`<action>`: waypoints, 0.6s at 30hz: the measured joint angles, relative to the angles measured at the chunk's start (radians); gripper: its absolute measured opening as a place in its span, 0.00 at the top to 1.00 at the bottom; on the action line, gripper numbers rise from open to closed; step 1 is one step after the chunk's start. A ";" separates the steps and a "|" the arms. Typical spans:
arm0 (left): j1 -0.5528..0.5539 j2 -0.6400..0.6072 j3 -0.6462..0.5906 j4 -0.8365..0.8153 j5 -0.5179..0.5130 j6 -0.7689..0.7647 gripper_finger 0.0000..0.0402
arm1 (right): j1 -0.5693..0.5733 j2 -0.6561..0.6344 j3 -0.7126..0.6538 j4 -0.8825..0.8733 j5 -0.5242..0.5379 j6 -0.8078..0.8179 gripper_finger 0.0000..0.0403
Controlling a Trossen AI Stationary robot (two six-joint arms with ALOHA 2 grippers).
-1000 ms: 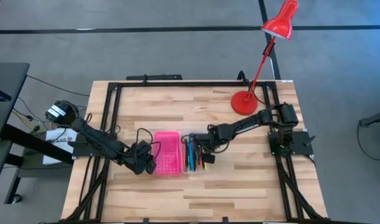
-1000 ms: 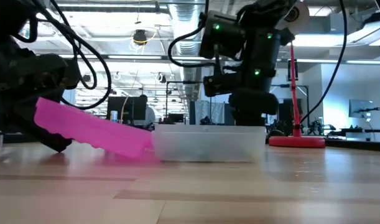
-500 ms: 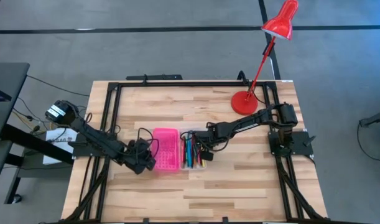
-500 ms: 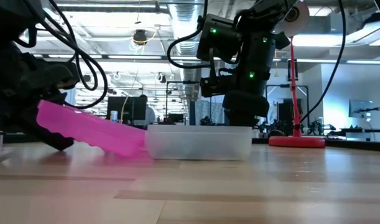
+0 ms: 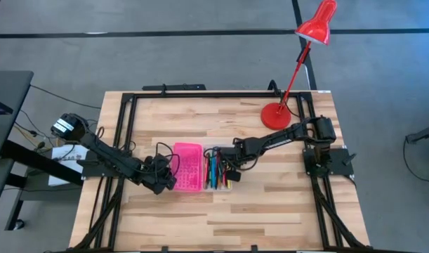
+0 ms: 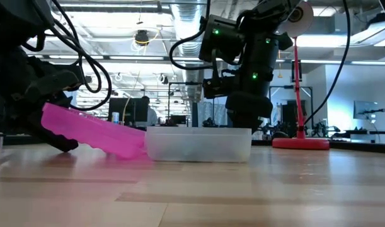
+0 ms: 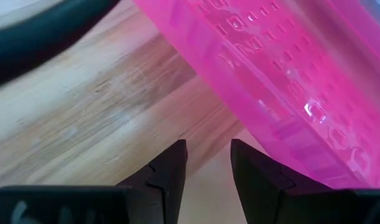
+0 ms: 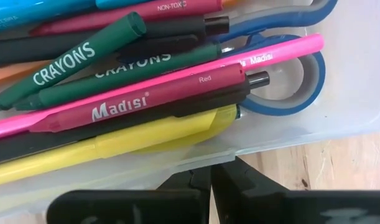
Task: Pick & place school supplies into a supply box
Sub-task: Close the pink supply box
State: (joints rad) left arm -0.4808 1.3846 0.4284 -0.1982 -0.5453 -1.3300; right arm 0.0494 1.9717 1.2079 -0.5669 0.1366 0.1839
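Near the frame's middle, the clear box point(image 5: 218, 172) already holds the pens point(image 8: 140, 93) and scissors point(image 8: 289, 81). Only its pink lid point(image 5: 188, 169) needs closing. The left gripper point(image 7: 205, 162) is a little open beside the lid, and the right gripper point(image 8: 208, 177) is pinched closed, holding nothing.

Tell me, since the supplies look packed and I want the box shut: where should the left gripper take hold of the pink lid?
Probably the pink lid's free long edge, the one away from the clear base, coming from the left gripper's side. The lid slopes up from the hinge, leaving that raised edge open underneath, so a finger could likely hook under and swing it over.
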 joint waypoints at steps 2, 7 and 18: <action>0.000 0.000 0.000 0.000 0.000 0.000 0.69 | -0.002 0.000 0.000 -0.001 -0.002 0.000 1.00; 0.000 0.000 -0.001 -0.001 0.001 0.000 0.69 | -0.006 0.000 0.001 -0.007 -0.007 0.002 1.00; 0.000 0.000 -0.001 -0.011 0.007 0.000 0.69 | -0.009 -0.015 0.003 -0.054 -0.011 -0.016 1.00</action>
State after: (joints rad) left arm -0.4808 1.3846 0.4278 -0.2090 -0.5386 -1.3303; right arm 0.0406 1.9568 1.2106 -0.6211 0.1259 0.1682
